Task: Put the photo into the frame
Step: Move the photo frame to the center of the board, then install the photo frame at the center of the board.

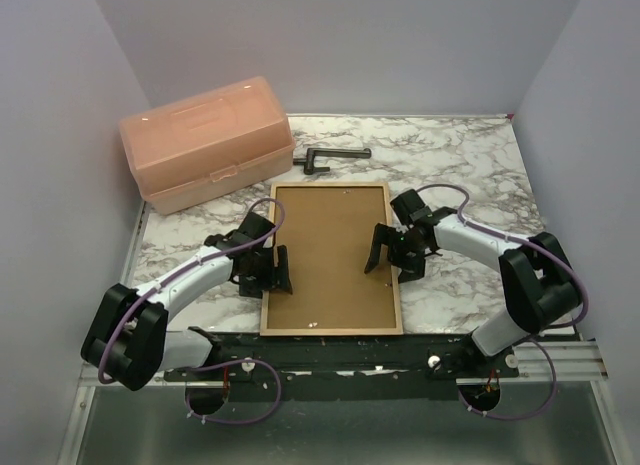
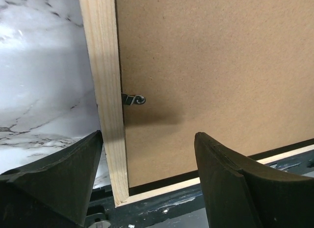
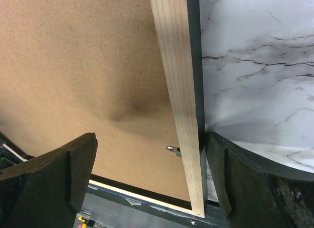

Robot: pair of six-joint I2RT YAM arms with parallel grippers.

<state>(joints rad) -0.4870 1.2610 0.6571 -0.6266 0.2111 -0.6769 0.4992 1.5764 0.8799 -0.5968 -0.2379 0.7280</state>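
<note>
Left pincer open astride frame edge, right pincer likewise

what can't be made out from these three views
1. The photo: in no view. The backing board fills the frame, so whether it lies beneath cannot be told.
2. The frame's underside: faces down, hidden in all views.
3. What the pink box holds: top view, lid shut.
4. The dark tool beside it: top view, too small to identify.
5. The frame's far corners: cut off by both wrist views' edges.
</note>
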